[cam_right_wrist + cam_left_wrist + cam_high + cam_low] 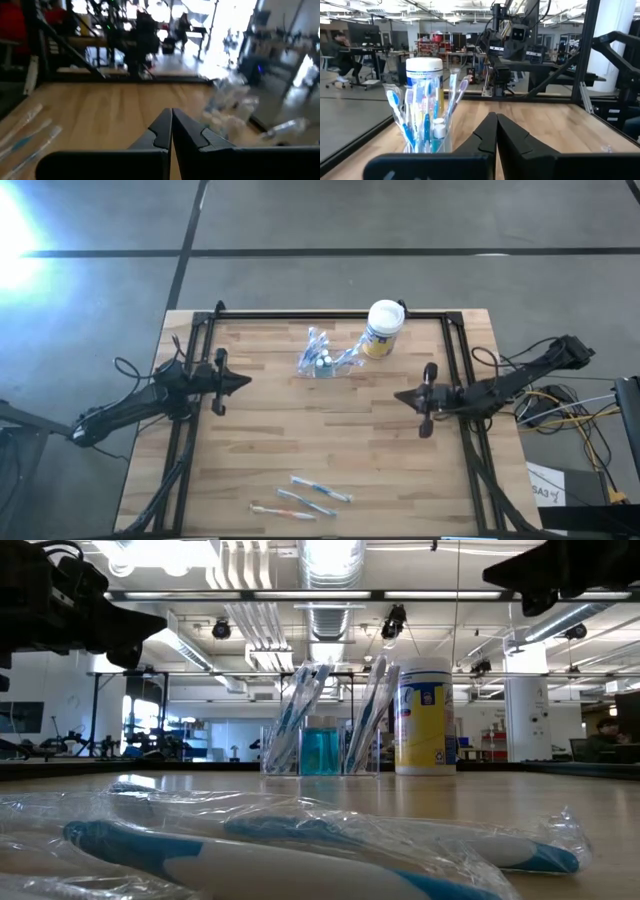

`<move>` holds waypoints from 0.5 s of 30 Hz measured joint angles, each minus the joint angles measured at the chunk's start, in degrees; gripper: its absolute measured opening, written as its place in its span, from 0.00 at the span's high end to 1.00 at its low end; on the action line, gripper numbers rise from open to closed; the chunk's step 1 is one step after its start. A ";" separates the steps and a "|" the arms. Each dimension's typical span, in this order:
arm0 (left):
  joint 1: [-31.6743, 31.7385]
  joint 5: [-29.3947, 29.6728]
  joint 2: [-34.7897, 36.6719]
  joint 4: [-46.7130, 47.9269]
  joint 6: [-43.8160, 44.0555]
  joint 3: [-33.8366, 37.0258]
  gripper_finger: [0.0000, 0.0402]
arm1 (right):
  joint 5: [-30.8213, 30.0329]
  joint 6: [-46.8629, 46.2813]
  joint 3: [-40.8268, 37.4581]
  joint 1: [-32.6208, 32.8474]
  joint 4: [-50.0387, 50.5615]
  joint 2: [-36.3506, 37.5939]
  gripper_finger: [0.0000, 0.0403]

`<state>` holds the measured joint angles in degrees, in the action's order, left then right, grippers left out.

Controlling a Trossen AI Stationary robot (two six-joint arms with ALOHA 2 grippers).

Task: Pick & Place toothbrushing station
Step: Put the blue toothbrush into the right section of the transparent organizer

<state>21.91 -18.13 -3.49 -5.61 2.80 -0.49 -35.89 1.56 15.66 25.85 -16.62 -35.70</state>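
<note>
Station: toothbrushing station (322, 358) sitting at table's twelve o'clock, beside white canister (383, 328).
Grippers: left gripper (243, 381) and right gripper (401, 395) hovering, fingers pressed together.
Advice: spreading fingers before approaching.

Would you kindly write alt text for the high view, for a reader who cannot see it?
Overhead view of a wooden table: a clear toothbrushing station holding brushes stands near the far edge, beside a white canister. Wrapped toothbrushes lie near the front edge. The left tool and right tool wait shut at opposite sides, holding nothing.
</note>
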 joint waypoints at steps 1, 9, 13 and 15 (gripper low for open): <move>0.00 0.02 0.00 0.02 -0.16 0.01 0.97 | -0.64 -2.82 1.93 -0.04 4.03 -0.45 0.98; 0.00 0.04 -0.02 0.26 0.34 -0.64 0.99 | 0.10 -22.68 16.90 0.04 23.46 -13.81 0.97; 0.00 0.11 0.00 -0.19 2.50 -1.91 0.96 | 1.28 -30.48 25.00 0.10 29.70 -26.05 0.92; 0.00 0.11 -0.09 0.44 3.73 -1.92 0.95 | 1.33 -33.65 28.66 0.13 31.73 -32.70 0.88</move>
<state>21.91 -18.02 -3.57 -5.17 6.53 -2.42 -34.56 -32.09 44.31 25.98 15.11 -68.41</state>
